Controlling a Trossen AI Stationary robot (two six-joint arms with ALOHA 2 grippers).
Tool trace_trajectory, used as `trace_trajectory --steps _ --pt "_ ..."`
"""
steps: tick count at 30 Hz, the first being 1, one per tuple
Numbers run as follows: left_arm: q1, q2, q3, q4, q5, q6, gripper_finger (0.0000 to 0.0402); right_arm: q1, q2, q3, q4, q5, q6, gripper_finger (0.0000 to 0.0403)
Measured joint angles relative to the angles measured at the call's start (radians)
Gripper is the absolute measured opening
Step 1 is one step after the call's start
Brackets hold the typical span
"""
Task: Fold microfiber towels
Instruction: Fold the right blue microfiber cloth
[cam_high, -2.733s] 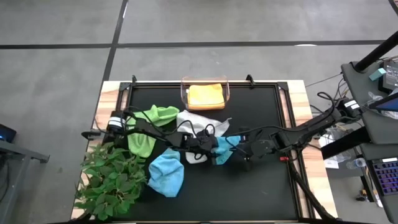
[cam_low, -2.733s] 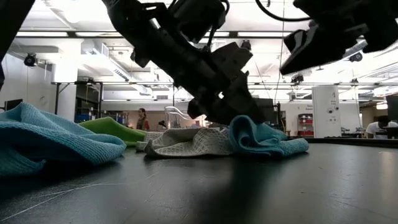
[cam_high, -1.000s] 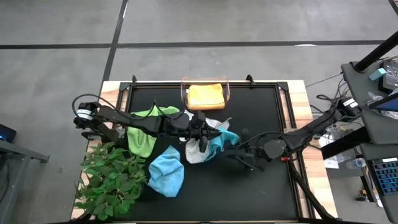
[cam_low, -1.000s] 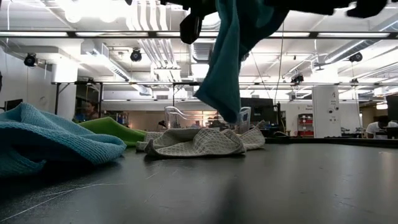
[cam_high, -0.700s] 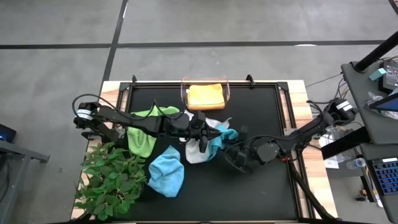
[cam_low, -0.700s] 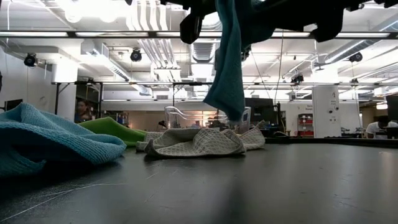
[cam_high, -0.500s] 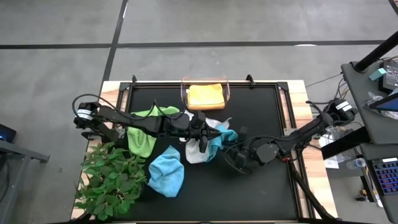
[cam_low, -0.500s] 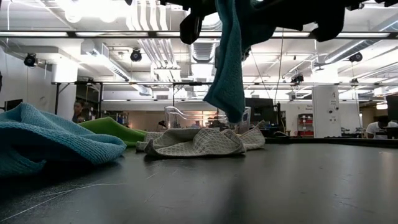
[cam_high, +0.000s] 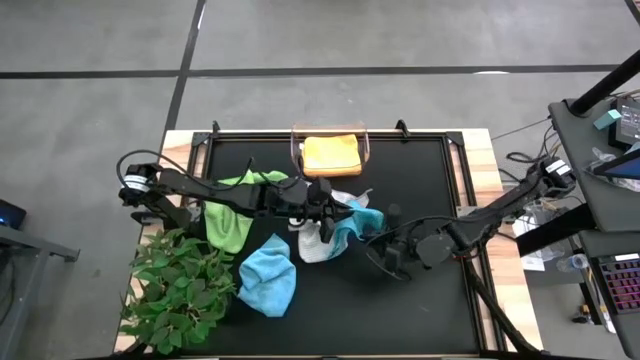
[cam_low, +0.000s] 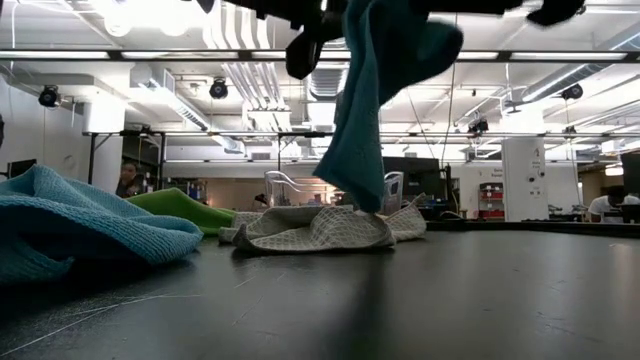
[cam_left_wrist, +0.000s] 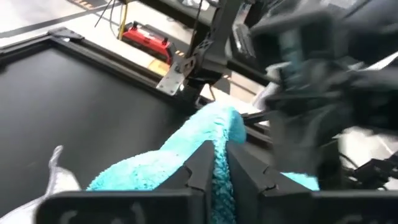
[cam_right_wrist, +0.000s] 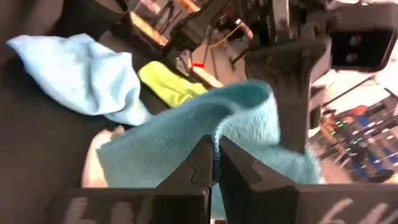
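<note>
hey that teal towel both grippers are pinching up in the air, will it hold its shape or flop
Probably flop: the teal towel hangs limp below the left gripper and right gripper, whose jaws are shut on its edges. It looks light and soft, so likely to drape and bunch when lowered.

Readable text: none in any view.
Labels, brands: none legible on the dark arms, the black table mat (cam_high: 420, 180) or the clear plastic bin (cam_high: 331, 152).
Numbers, signs: none legible in the room behind the table.
Red device (cam_left_wrist: 147, 38) beyond the table edge: markings too blurred to read.
</note>
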Motion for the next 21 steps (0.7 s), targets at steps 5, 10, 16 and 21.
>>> trace_trajectory --steps 5,10,16,21 --pt "0.021 -0.002 0.0 -0.038 0.052 0.054 0.0082 0.005 -0.017 0.187 -0.421 -0.025 0.175 0.0009" --pt "0.028 -0.002 0.0 -0.037 0.105 0.131 0.0126 0.004 -0.017 0.339 -0.689 -0.024 0.243 0.0008" --pt "0.02 -0.002 0.0 0.03 0.106 0.209 0.0159 -0.009 -0.005 0.473 -0.827 -0.019 0.28 0.0008" --pt "-0.004 -0.006 0.0 0.134 0.107 0.314 0.0196 -0.047 0.028 0.58 -0.961 -0.017 0.331 0.0008"
